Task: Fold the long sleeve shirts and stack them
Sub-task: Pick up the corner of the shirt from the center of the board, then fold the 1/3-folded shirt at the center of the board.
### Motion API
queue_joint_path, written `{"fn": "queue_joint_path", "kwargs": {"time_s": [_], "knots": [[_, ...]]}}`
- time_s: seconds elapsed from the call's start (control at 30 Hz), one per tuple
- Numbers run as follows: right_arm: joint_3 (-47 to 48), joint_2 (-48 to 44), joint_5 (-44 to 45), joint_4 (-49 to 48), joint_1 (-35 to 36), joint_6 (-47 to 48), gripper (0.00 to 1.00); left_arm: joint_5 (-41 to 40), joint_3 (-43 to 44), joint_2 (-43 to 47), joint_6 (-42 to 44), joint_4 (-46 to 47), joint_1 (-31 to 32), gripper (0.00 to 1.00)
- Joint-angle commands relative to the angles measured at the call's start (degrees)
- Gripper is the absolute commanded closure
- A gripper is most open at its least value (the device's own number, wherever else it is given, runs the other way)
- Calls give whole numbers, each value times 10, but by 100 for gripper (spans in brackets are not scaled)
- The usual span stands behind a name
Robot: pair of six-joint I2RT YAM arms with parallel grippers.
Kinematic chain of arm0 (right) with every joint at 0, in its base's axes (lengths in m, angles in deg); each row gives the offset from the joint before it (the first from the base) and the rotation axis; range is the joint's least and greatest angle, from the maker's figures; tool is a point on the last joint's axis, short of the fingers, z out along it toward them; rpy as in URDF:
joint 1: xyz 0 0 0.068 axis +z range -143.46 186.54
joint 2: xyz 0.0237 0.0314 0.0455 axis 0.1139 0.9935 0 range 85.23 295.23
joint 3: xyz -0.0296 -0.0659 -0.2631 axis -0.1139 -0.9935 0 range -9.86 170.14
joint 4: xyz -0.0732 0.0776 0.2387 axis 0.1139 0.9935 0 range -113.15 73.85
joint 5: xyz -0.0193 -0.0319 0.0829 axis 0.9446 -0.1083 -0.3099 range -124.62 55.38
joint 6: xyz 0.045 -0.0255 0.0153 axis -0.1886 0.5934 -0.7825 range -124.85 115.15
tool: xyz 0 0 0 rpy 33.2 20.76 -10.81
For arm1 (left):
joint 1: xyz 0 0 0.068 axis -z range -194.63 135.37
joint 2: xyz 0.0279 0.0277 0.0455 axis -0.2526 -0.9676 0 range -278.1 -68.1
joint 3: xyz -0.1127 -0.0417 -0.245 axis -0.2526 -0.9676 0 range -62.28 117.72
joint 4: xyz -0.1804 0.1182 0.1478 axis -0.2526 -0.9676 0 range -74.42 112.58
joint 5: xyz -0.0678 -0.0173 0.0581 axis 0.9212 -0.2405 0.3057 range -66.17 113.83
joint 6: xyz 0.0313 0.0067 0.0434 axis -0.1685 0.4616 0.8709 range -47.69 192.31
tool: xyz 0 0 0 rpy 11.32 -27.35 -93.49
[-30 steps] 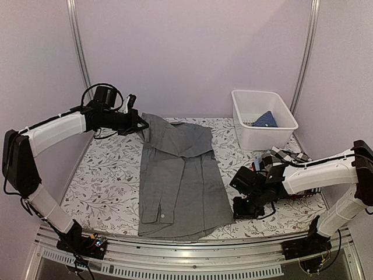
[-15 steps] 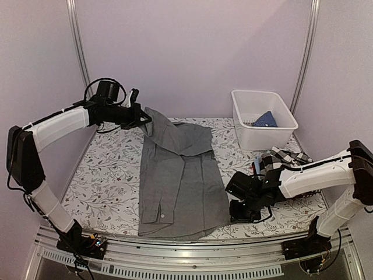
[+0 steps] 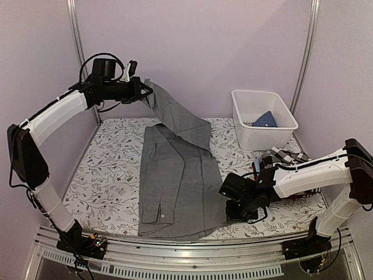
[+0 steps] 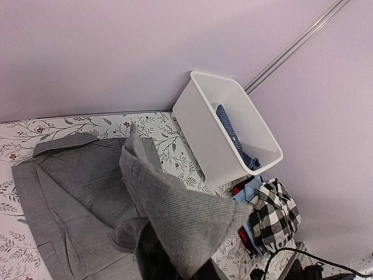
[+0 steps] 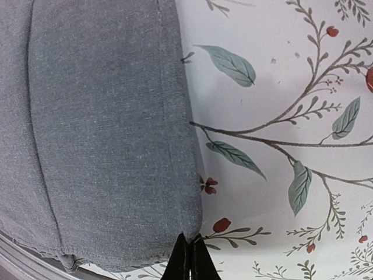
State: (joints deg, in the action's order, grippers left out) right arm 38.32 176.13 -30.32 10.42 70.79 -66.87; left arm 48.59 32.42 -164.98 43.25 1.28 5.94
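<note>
- One grey shirt [image 3: 180,181] is on the surface [image 3: 105,175]. Where is it next to the tools?
- It is in the middle, between your two arms. Most of it lies flat, with the collar end far from you and the bottom edge near you. One part is lifted up at the far left.
- What lifts it?
- Your left tool [image 3: 141,92]. It is clenched on that grey cloth, high over the far left corner of the surface. The cloth hangs from it down to the rest of the shirt.
- And the right tool?
- Your right tool [image 5: 187,256] is down low, at the near right corner of the shirt. Its tips are pressed tight together and touch the edge of that corner. I cannot tell if any cloth is caught between them.
- Any more shirts?
- A black-and-white checked shirt [image 4: 274,213] lies at the right side, just beside the white bin [image 3: 262,139]. It is behind your right arm and well apart from your left tool. A blue cloth [image 3: 265,119] sits inside the bin.
</note>
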Motion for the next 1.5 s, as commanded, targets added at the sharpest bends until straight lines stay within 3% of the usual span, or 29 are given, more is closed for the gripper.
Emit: {"fn": "queue_joint_path", "kwargs": {"time_s": [0.0,0.47,0.83,1.17,1.47], "knots": [[48,-1,53,62,21,-17,100,-16,35,-6,20,-3,-1,100],[189,49,42,64,69,65,100,-40,32,20,35,-15,-40,100],[214,107,-58,-50,69,132,100,-74,-28,60,47,-24,-99,100],[289,197,-120,-70,67,185,100,-68,-19,32,52,-23,-134,100],[266,202,-147,-80,66,182,100,-90,-15,45,65,-27,-140,100]]}}
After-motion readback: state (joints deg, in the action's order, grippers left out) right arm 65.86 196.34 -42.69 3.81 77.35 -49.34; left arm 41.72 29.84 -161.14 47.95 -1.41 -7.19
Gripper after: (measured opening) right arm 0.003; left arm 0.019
